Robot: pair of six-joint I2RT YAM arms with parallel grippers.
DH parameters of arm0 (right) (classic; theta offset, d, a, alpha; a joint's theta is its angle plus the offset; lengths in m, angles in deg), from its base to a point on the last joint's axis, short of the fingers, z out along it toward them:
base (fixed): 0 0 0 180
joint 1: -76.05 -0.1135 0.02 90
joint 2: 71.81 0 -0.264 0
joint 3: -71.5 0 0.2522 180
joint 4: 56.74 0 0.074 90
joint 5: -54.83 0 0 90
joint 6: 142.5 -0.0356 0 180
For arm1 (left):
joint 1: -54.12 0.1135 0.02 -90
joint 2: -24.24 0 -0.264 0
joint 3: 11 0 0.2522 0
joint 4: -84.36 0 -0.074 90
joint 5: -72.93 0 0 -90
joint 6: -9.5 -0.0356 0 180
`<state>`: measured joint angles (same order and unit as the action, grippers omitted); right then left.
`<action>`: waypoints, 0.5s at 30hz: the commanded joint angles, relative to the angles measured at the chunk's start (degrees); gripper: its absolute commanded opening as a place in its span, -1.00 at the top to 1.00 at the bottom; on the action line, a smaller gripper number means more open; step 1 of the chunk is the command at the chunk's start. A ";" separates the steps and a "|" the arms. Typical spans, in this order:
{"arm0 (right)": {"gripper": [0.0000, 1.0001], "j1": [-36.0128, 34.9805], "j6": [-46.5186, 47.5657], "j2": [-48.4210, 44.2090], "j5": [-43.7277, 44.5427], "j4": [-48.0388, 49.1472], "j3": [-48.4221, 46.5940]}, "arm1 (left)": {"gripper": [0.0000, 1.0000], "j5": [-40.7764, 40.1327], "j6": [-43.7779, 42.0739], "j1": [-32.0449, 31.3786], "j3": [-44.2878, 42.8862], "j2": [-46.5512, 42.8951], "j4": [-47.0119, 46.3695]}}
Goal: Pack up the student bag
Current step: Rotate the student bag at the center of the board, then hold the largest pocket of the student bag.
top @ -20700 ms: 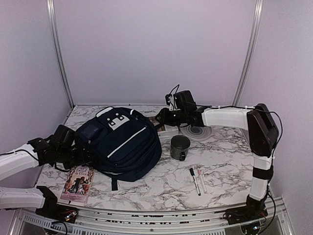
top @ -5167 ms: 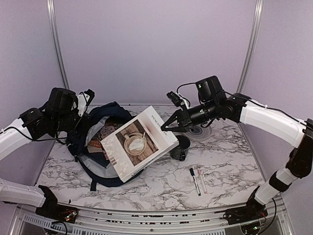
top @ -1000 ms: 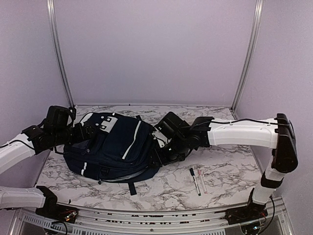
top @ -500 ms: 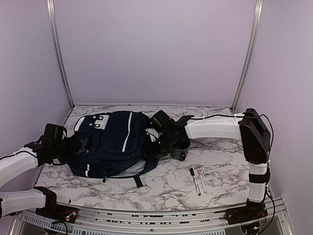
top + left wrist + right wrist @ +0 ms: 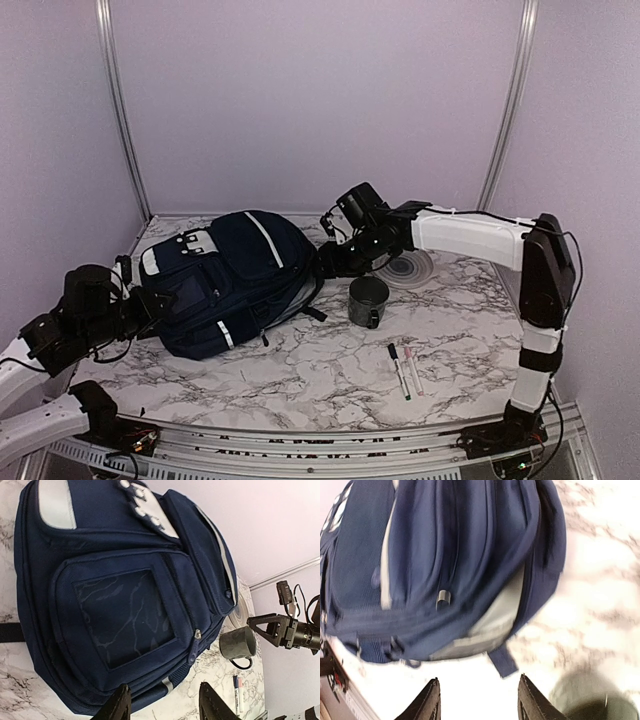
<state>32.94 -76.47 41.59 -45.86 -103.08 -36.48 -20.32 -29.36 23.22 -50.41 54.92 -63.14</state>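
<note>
The student bag (image 5: 228,278), navy with white stripes and white dotted patches, lies zipped shut on the marble table, left of centre. My left gripper (image 5: 145,303) sits at the bag's left end, near its lower corner. In the left wrist view the bag (image 5: 120,595) fills the frame above my left gripper (image 5: 165,707), which is open with only table between its fingers. My right gripper (image 5: 326,262) hovers just off the bag's right end. Seen from the right wrist, the bag (image 5: 455,560) and a loose strap lie beyond my right gripper (image 5: 479,700), open and empty.
A dark metal mug (image 5: 368,300) stands right of the bag, also in the left wrist view as the mug (image 5: 239,642). A round grey disc (image 5: 407,268) lies behind it. Two markers (image 5: 405,370) lie near the front right. Purple walls enclose the table.
The bag has turned and slid toward the back right. My left arm has risen, its jaws narrowing. My right gripper has moved sideways by the bag's right side.
</note>
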 commanded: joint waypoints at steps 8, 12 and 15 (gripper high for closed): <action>0.14 -14.51 0.35 -4.73 -3.80 12.27 14.46 | 0.06 -10.25 -28.30 -13.91 -9.63 13.57 1.22; 0.15 -15.21 0.72 3.03 -6.90 10.66 7.88 | -0.06 -5.37 -35.59 -15.79 -8.33 20.63 -5.69; 0.17 -15.80 -0.12 6.17 -8.88 11.59 5.96 | -0.13 -5.51 -37.75 -19.96 -5.78 27.11 -12.57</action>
<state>16.70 -76.84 45.24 -51.83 -93.68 -26.84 -25.83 -59.33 7.24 -58.56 75.99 -66.94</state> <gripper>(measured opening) 0.420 0.547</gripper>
